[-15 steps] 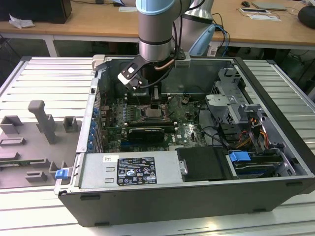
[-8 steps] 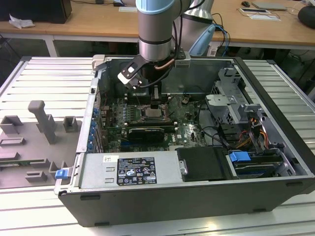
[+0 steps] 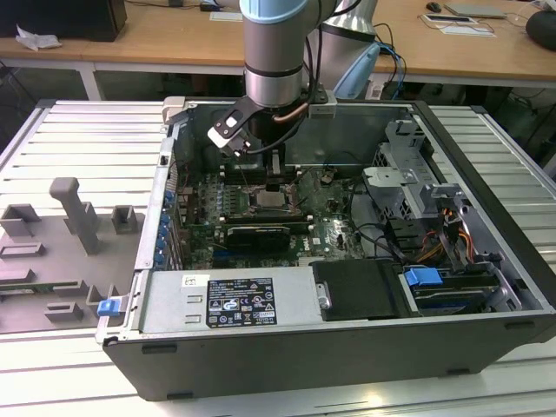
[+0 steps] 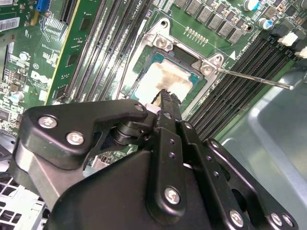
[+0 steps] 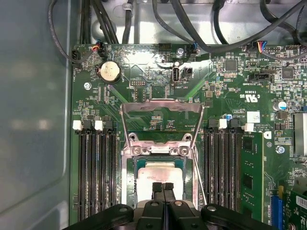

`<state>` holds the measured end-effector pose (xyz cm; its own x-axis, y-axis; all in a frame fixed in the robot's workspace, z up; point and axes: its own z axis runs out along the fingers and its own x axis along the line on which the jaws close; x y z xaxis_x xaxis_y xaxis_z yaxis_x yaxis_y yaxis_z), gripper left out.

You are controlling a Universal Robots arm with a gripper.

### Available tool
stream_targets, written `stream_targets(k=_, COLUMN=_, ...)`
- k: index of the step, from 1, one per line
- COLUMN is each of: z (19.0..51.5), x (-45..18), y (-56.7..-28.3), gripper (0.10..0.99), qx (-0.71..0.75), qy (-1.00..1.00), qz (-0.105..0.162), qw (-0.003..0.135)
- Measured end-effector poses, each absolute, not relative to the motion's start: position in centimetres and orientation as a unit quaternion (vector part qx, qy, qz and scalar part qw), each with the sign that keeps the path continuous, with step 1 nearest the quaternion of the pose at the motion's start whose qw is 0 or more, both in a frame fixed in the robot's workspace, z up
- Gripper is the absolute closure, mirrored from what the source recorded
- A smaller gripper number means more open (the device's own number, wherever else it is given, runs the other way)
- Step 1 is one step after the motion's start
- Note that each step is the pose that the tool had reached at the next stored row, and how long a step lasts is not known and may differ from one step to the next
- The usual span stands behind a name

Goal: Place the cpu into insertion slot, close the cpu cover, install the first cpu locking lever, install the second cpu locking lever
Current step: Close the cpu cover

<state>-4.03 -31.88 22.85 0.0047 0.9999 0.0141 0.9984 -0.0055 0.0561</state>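
**Asker:** What does the exterior view give you?

**Me:** My black two-finger gripper hangs straight down into the open dark-grey computer case, low over the green circuit board.

**Asker:** And the second wrist view?

**Me:** My fingers are pressed together with nothing between them. Their tips sit over the small square cpu with the pale silver-grey top. It lies flat inside the square, silver-rimmed insertion slot. I cannot tell whether the tips touch it. A thin silver lever rod juts out across the long black memory slots, and I read it as unlatched.

**Asker:** The first wrist view?

**Me:** The thin silver frame-shaped cpu cover stands open beyond the slot, with board showing through its window. I judge the placing done and the cover-closing step in hand but not yet done. That step calls for my tips to come clear of the chip without dragging it. The cover's raised edge then needs a steady push.
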Motion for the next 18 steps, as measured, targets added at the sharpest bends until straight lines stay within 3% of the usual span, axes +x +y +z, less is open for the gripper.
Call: stream_targets(k=18, z=23.44, x=-4.03, y=-31.88, gripper=0.980, qx=0.709, qy=0.705, qz=0.025, qw=0.015)
